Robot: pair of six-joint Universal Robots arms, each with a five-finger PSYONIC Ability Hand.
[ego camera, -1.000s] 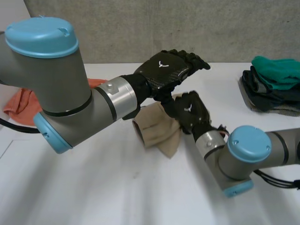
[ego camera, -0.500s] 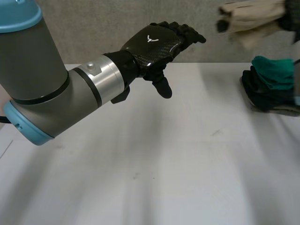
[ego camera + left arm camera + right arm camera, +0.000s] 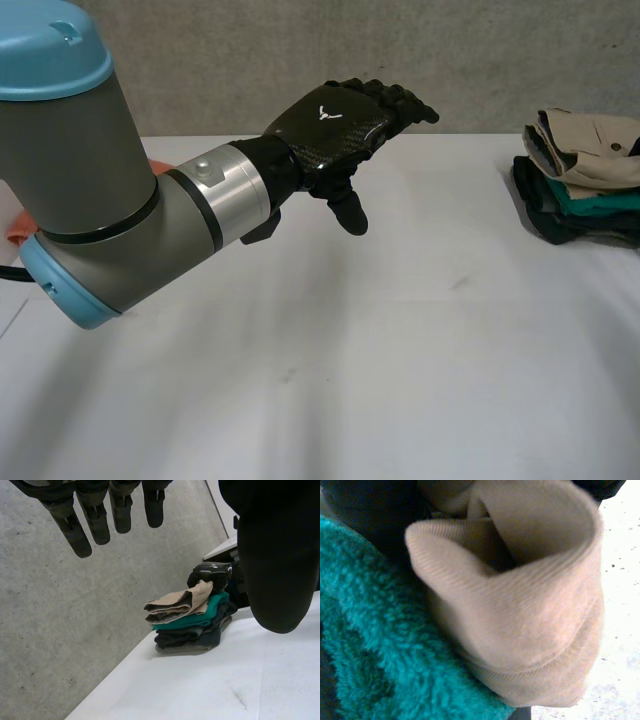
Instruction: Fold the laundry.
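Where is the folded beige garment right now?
The beige garment tops the stack of folded clothes at the far right of the table in the head view, lying directly on the teal fleece.

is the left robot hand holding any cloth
No, the left robot hand has straight fingers with nothing between them, and the tan cloth lies on top of the folded stack.
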